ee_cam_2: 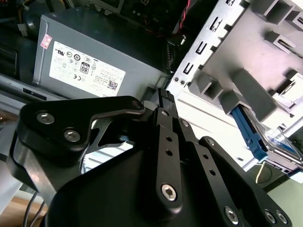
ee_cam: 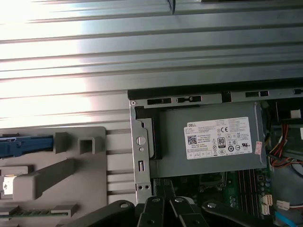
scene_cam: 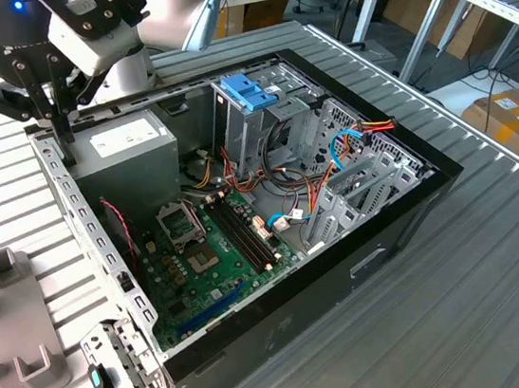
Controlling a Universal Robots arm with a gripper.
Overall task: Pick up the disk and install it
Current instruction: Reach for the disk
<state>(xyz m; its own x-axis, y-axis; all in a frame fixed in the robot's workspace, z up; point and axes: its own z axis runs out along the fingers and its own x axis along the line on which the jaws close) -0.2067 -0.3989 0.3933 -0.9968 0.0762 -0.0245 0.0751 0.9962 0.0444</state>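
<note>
The disk [ee_cam_2: 277,142] lies in a grey holder [ee_cam_2: 246,90] beside the open computer case, with its blue side rail [ee_cam_2: 248,135] showing; in the first wrist view that blue rail [ee_cam: 26,144] sits at the holder's [ee_cam: 57,175] edge. My gripper [scene_cam: 64,143] hangs over the case's corner at the exterior view's left, just beside the grey power-supply box [scene_cam: 124,149]. Its fingers [ee_cam_2: 163,94] are pressed together with nothing between them. The gripper [ee_cam: 160,187] is well apart from the disk.
The open case [scene_cam: 281,287] lies on a ribbed metal table [scene_cam: 465,301], with motherboard [scene_cam: 209,248], cables and metal drive cages inside. A blue-handled cage [scene_cam: 251,90] stands at the back. The grey holder [scene_cam: 9,323] lies at the exterior view's left.
</note>
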